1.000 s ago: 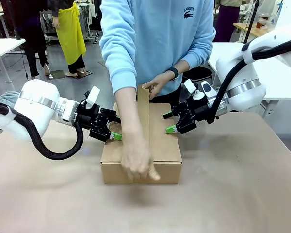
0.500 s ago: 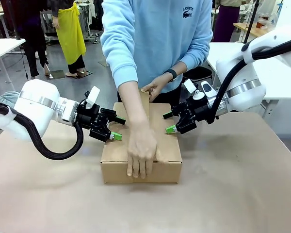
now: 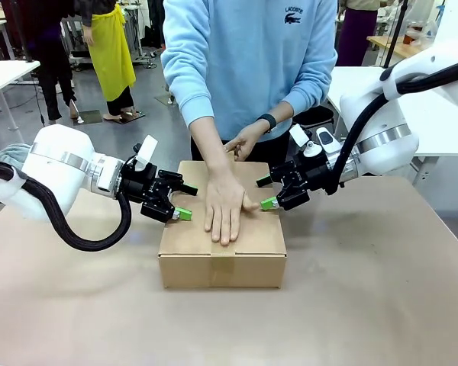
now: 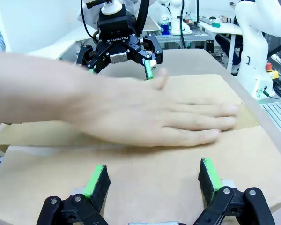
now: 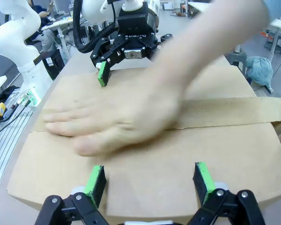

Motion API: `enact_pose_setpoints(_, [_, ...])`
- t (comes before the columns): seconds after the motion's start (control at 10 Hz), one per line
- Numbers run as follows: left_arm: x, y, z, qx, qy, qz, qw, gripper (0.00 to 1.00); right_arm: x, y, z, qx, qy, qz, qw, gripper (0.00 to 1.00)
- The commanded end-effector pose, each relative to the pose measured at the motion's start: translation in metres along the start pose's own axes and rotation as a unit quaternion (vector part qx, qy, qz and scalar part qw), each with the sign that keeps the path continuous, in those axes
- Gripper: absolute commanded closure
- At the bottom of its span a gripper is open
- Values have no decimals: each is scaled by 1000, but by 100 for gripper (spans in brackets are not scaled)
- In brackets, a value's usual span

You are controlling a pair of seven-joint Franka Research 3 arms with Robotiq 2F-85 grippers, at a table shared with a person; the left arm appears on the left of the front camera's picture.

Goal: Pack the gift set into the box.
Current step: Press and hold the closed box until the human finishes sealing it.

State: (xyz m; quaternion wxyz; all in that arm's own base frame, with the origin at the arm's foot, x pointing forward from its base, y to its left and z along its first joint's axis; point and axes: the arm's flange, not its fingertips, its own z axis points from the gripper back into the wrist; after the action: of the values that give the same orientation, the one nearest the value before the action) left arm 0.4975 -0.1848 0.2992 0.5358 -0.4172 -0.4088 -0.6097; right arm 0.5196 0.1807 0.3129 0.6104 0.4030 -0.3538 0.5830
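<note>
**A:** What is in front of you?

**B:** The broad tan bench [image 3: 382, 305] carries everything. In the middle of it sits the brown corrugated cardboard box [image 3: 248, 271], shallow and rectangular, its top flaps folded down flat. A strip of brown tape [image 5: 234, 112] runs along the centre seam and down over the near wall.

**A:** And the gift set?

**B:** I cannot see it; the closed flaps cover whatever the box holds.

**A:** Who else is at the bench?

**B:** A person in a pale blue sweatshirt [image 3: 248, 69] stands at the far side. One hand [image 3: 226, 207] lies flat on the box top, palm down over the tape, fingers pointing towards me. The other hand [image 3: 244, 142] is at the far edge of the box, touching the tape's end there, with a dark watch [image 3: 272, 118] on the wrist.

**A:** Where are your arms?

**B:** My left gripper [image 3: 182, 204] is at the left side of the box, fingers spread wide with nothing between them, the green pads [image 4: 96, 180] over the cardboard top. My right gripper [image 3: 267, 194] is at the right side, also spread wide and empty, its lower green pad [image 3: 269, 203] just beside the person's flat hand. The two grippers face each other across the box.
</note>
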Motion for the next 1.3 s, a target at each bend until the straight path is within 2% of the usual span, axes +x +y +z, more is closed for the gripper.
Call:
enact_pose_setpoints(0.0, [-2,-2,-1,-1,2,2,1000,0,-1,1,-3,-5,7,0,1000,0])
enact_pose_setpoints(1.2, [-2,-2,-1,-1,2,2,1000,0,-1,1,-3,-5,7,0,1000,0])
